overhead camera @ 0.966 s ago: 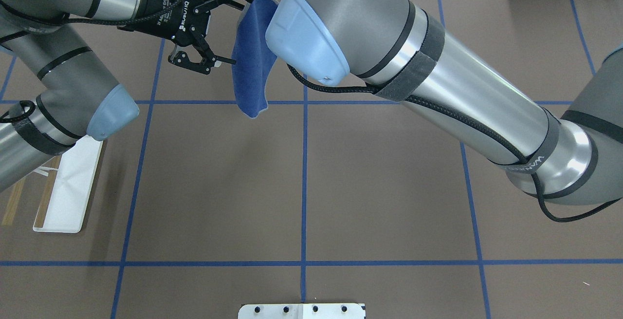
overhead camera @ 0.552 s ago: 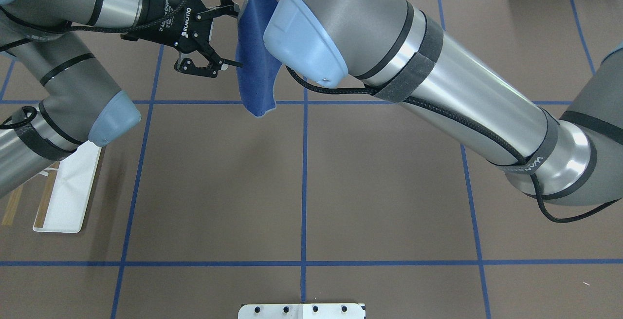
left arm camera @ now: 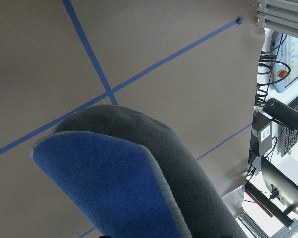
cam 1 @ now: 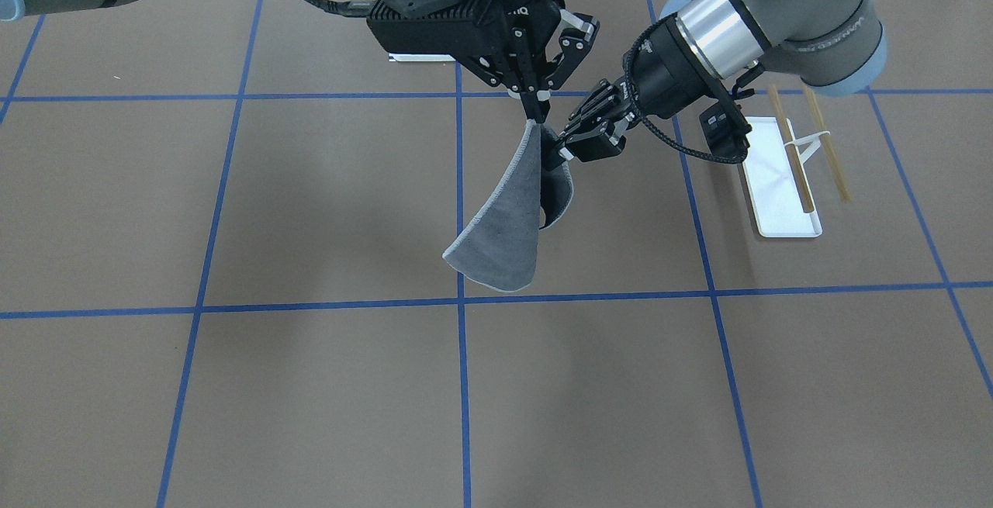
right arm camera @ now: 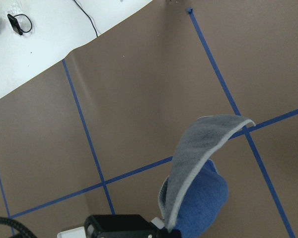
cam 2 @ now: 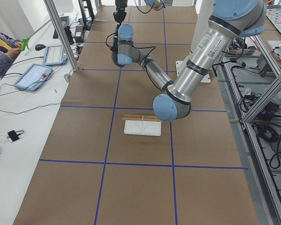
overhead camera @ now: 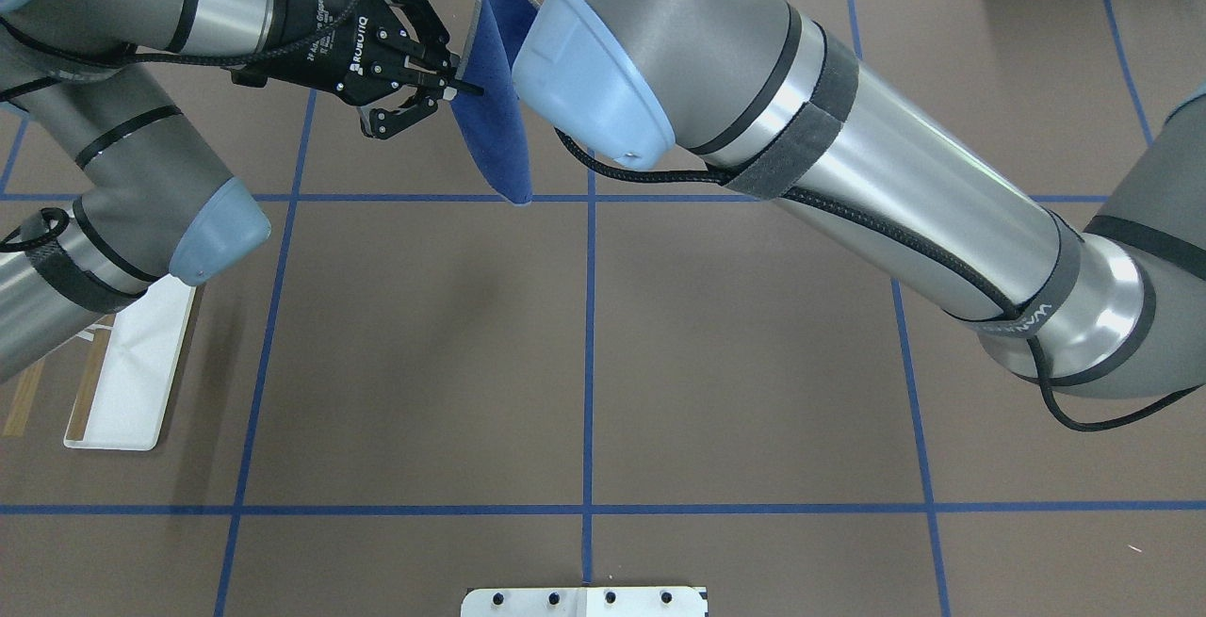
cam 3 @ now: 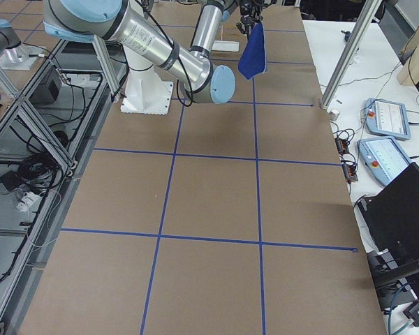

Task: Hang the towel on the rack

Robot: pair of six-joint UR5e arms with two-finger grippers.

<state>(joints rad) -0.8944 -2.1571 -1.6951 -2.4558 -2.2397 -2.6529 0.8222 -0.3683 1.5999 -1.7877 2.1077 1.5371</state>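
Note:
The towel (cam 1: 504, 221) hangs in the air over the far middle of the table, grey face showing in the front view and blue face (overhead camera: 495, 127) in the overhead view. My right gripper (cam 1: 535, 114) is shut on its top corner; in the overhead view my right arm mostly hides this gripper. My left gripper (overhead camera: 456, 86) reaches in from the side and is shut on the towel's side edge, a little below the right one (cam 1: 569, 150). The rack (cam 1: 780, 182), with a white tray base and two wooden rods, stands on the table to my left (overhead camera: 132, 372), partly under my left arm.
The white bolted pedestal plate (overhead camera: 584, 601) sits at the near table edge. Blue tape lines grid the brown table (overhead camera: 735, 363). Tablets (cam 2: 35, 75) and cables lie on the side bench beyond the table's far edge.
My left gripper was open beside the towel; it has moved in and closed on the towel's edge. The hanging towel has shifted and folded narrower.

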